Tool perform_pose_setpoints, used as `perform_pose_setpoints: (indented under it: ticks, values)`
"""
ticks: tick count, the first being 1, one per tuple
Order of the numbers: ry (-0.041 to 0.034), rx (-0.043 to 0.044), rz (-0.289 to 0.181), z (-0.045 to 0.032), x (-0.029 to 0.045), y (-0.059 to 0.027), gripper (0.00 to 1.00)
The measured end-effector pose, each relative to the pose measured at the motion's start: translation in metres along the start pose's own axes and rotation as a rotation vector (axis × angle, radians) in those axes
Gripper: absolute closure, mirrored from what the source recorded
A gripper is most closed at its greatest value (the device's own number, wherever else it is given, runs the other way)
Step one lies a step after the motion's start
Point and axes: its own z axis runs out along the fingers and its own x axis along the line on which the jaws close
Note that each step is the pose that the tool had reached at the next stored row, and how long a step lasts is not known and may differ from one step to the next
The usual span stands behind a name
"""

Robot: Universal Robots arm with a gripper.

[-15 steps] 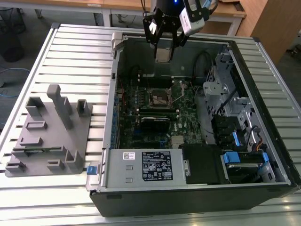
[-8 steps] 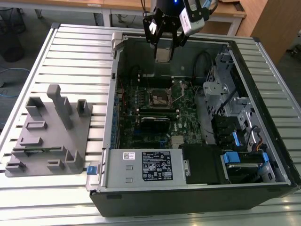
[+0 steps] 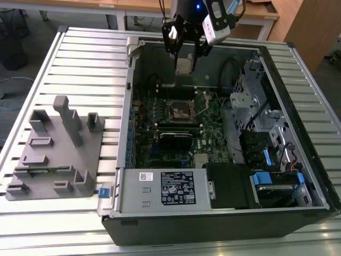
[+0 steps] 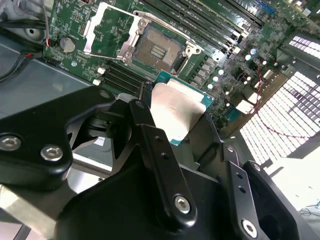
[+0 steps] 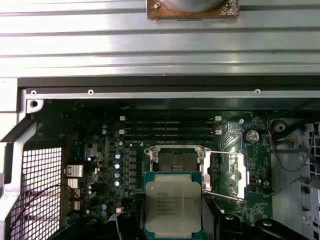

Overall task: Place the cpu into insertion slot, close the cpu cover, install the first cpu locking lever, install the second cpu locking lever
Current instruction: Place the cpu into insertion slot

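**One chip aloft, socket open below**

One claw [image 3: 186, 57], closed onto the cpu [image 3: 185, 65]. Its fingers pinch two opposite edges, with the silver face turned toward the wrist cameras and the chip roughly level. The chip hangs above the open computer case [image 3: 126, 106], over the side nearest the worktop's [image 3: 80, 58] far edge, clear of the board.

The insertion slot [image 3: 180, 110] sits on the green circuit board [image 3: 154, 114], near the middle of the case floor. It is well below the chip and a little toward the worktop's near edge from it. The slot is bare, its dark centre exposed in both wrist views. The cpu cover [image 4: 90, 32] is swung open and lies back beside the slot.

Handling, as judged: light, thin and rigid, so it should not flex in the grip. The metal lid looks smooth, so a pinch on the face would likely slip. The green rim at the edges is the sound hold, as taken here. The underside contacts and the socket's pins are probably the fragile parts and would not tolerate dragging or a tilted seat.

A grey fixture block [image 3: 58, 149] lies toward the worktop's near corner on the exterior view's left, apart from the case.
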Motion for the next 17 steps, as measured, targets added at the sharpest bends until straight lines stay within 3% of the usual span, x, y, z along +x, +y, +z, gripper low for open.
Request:
perform_pose_setpoints:
  ticks: [6,11,13,17]
  values:
    - [-0.0001,-0.0001,0.0,0.0099,-0.0002,-0.0009,0.46]
    - [0.0,0.0002,0.0,0.012,-0.0002,-0.0011,0.46]
    - [-0.0001,0.0,0.0,0.0199,-0.0004,-0.0018,0.46]
    - [-0.0003,-0.0005,0.0,0.0208,-0.0004,-0.0018,0.46]
